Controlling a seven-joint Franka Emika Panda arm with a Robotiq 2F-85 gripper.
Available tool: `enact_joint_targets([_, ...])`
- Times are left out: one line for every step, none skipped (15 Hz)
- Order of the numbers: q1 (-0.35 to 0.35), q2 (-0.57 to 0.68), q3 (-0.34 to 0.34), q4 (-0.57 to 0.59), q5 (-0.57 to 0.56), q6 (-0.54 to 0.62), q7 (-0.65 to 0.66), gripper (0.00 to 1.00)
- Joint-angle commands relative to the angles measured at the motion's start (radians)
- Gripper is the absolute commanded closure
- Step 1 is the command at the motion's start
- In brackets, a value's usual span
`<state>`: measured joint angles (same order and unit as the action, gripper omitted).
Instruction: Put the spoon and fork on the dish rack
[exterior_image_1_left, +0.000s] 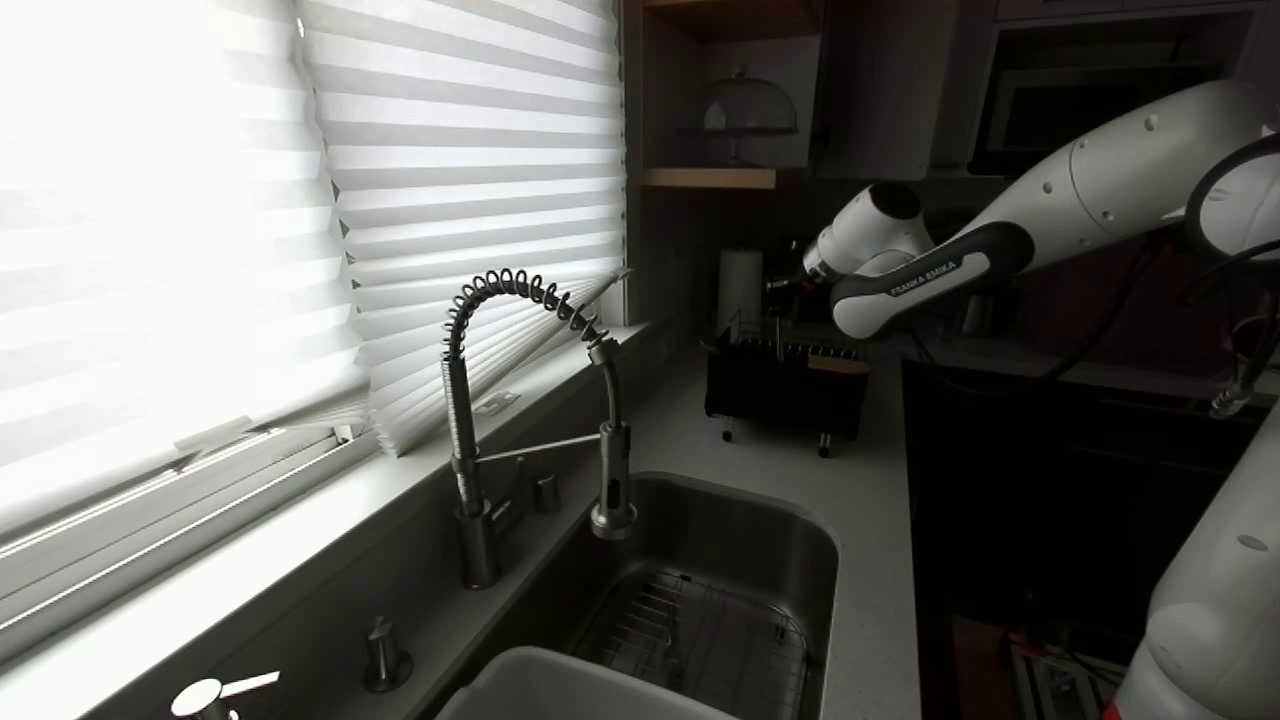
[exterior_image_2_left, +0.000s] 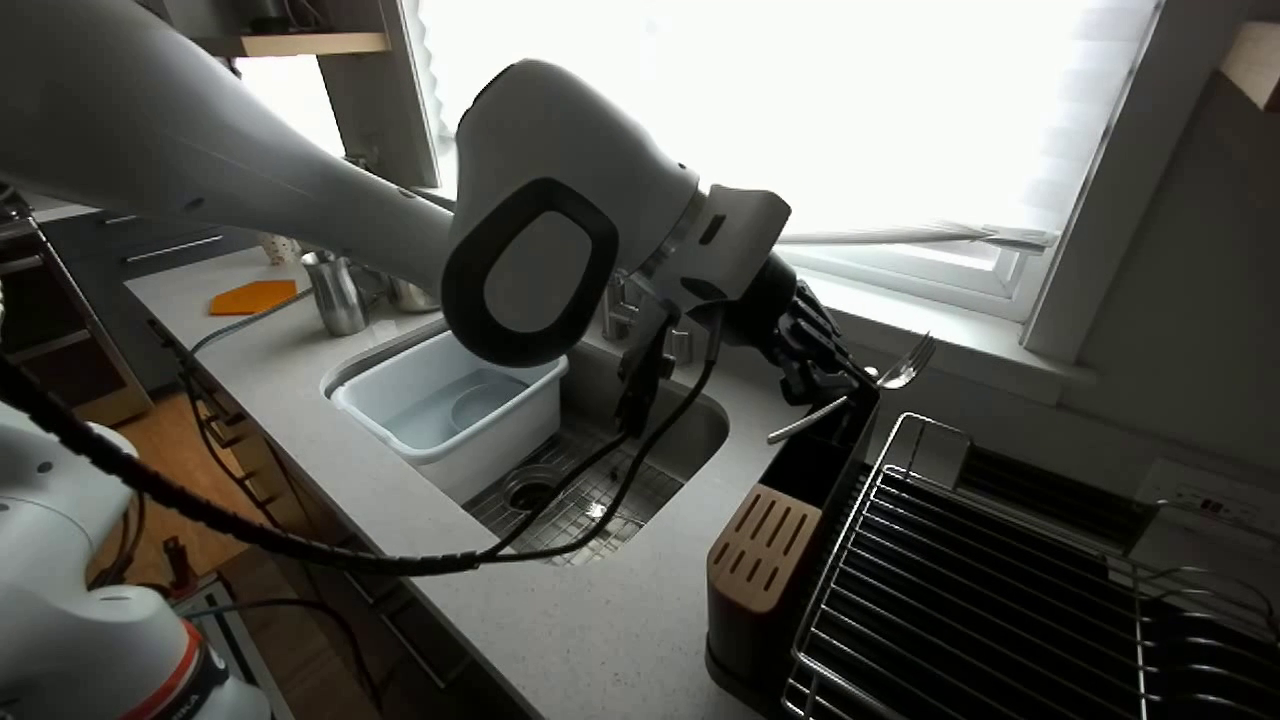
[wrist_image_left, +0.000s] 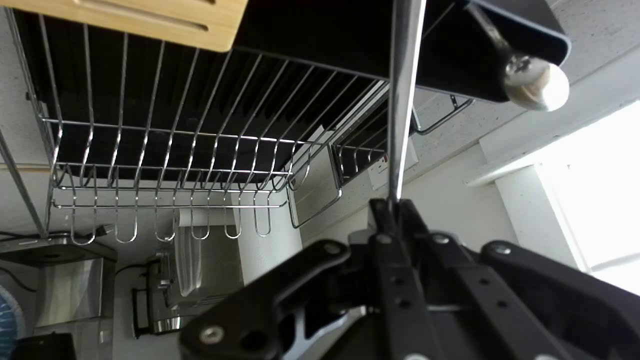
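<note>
My gripper (wrist_image_left: 395, 206) is shut on the fork (wrist_image_left: 404, 100). Its handle runs past the fingertips over the black cutlery holder (wrist_image_left: 320, 30) of the dish rack (wrist_image_left: 175, 105). The fork's head (exterior_image_2_left: 900, 376) shows beyond my gripper (exterior_image_2_left: 842, 388) in an exterior view, handle pointing down-left; my fingers hide the head in the wrist view. The spoon (wrist_image_left: 537, 85) leans in the holder's end, bowl over the rim. The dish rack also shows in both exterior views (exterior_image_1_left: 785, 400) (exterior_image_2_left: 1000, 590), black with a wire top. The holder's inside is mostly dark.
A slotted wooden block (exterior_image_2_left: 768, 545) covers the holder's near end. The steel sink (exterior_image_1_left: 740, 500) with a spring faucet (exterior_image_1_left: 458, 420) stands beside the rack. A white tub (exterior_image_2_left: 500, 440) sits in the sink. Window blinds (exterior_image_1_left: 470, 130) hang behind the faucet.
</note>
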<state>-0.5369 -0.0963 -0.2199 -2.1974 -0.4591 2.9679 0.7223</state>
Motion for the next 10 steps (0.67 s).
enact_joint_targets([-0.02, 0.027, -0.003, 0.012, -0.028, 0.032, 0.045, 0.98])
enact_joint_targets([-0.022, 0.029, -0.003, 0.013, -0.028, 0.035, 0.049, 0.98])
enact_joint_targets([-0.025, 0.03, -0.004, 0.013, -0.025, 0.038, 0.051, 0.98])
enact_joint_targets([-0.029, 0.031, -0.005, 0.014, -0.029, 0.04, 0.056, 0.98])
enact_joint_targets([-0.031, 0.032, -0.005, 0.016, -0.029, 0.041, 0.058, 0.98])
enact_joint_targets([-0.034, 0.033, -0.006, 0.017, -0.03, 0.042, 0.061, 0.98])
enact_joint_targets([-0.038, 0.034, -0.006, 0.019, -0.034, 0.042, 0.065, 0.98])
enact_joint_targets([-0.042, 0.036, -0.005, 0.021, -0.036, 0.041, 0.067, 0.98])
enact_joint_targets([-0.048, 0.04, -0.004, 0.025, -0.046, 0.043, 0.076, 0.98])
enact_joint_targets([-0.058, 0.048, -0.002, 0.034, -0.068, 0.054, 0.108, 0.98])
